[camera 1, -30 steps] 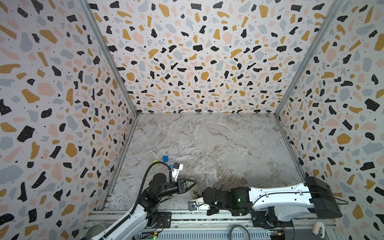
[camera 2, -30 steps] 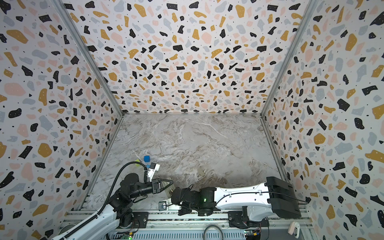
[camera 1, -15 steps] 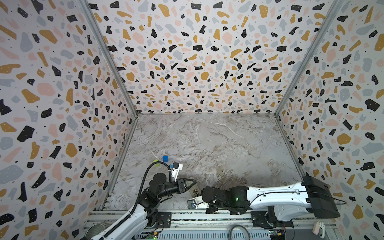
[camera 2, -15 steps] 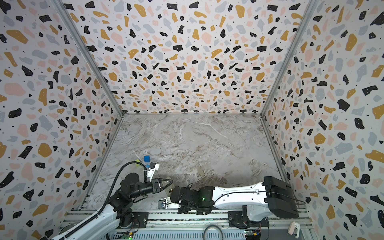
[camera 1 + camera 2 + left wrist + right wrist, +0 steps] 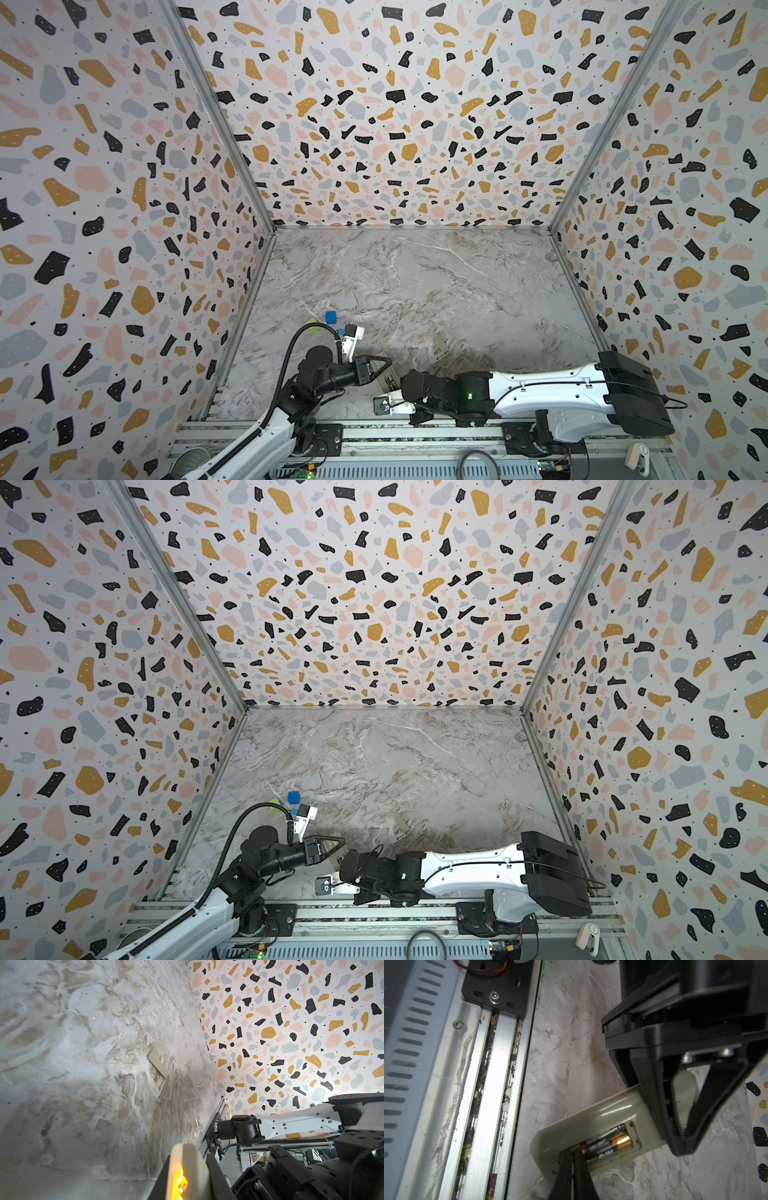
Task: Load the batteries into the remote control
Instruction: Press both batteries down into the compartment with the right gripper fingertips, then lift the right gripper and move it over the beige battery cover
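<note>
**A:** Where does the remote control (image 5: 591, 1124) sit against the 2 tools?

**B:** The left tool (image 5: 188, 1180) pinches it across its body, just beside the open recess, near the front edge of the tabletop (image 5: 415, 291). The recess faces the right arm, so that arm is the nearer one to it.

**A:** And the batteries (image 5: 608, 1145)?

**B:** All 2 lie in the recess, side by side, with their long axes running along the remote's length. The right tool (image 5: 572, 1155) has its tips pressed together and holds nothing. The tips rest on the battery ends at the end of the recess farthest from the left tool.

**A:** So what does the next move turn on?

**B:** My guess is a push at that end, across the batteries' axis, to seat them. I cannot tell whether they already sit flat. The loose cover (image 5: 439, 344) lies well apart, farther back on the tabletop.
</note>
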Controlling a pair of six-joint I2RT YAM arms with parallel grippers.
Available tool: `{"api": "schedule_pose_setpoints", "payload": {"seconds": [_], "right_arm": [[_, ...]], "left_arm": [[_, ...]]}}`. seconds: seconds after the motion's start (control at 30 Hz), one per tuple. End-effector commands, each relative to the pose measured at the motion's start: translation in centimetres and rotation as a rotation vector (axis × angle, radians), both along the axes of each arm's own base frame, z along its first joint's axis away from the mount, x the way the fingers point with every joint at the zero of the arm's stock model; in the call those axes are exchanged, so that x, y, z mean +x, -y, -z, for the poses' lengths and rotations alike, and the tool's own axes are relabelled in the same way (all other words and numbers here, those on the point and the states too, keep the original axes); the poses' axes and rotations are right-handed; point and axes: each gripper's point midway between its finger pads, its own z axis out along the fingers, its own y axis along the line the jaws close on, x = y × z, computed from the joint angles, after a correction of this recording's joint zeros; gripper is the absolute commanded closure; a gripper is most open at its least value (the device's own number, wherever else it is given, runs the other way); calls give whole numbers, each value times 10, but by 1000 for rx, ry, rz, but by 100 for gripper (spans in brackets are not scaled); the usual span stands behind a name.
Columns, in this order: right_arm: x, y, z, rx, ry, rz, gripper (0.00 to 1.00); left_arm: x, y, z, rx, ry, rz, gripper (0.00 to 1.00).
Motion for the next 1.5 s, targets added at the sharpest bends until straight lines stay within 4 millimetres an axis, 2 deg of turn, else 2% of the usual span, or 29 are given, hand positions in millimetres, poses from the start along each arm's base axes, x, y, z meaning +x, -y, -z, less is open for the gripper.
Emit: {"api": "schedule_pose_setpoints", "payload": {"seconds": [0.0, 0.47, 0.6, 0.7, 0.8, 0.87, 0.97, 1.13, 1.27, 1.3, 1.4, 1.47], "right_arm": [[14, -3, 2, 5, 28, 40, 93], [20, -3, 12, -24, 19, 57, 98], [24, -3, 4, -10, 24, 89, 96], [24, -2, -15, 51, -2, 132, 87], [28, 5, -37, 136, -44, 190, 71], [36, 15, -49, 183, -77, 247, 61], [52, 31, -56, 224, -120, 344, 53], [94, 69, -55, 248, -213, 564, 39], [127, 103, -45, 230, -280, 758, 34], [131, 108, -43, 229, -292, 789, 33], [140, 120, -35, 215, -325, 864, 21], [146, 128, -27, 196, -339, 910, 19]], "left_arm": [[-12, 10, -35, -104, 73, 97, 100], [-11, 10, -36, -104, 76, 93, 100], [-8, 9, -36, -97, 81, 76, 100], [-3, 7, -30, -79, 78, 44, 100], [4, 4, -24, -54, 77, -2, 100], [10, 1, -20, -36, 76, -40, 100], [17, -3, -16, -29, 77, -87, 100], [27, -8, -22, -52, 107, -150, 100], [33, -11, -28, -69, 135, -189, 100], [33, -11, -29, -70, 140, -194, 100], [36, -12, -30, -63, 156, -205, 100], [37, -12, -31, -64, 166, -210, 100]]}}
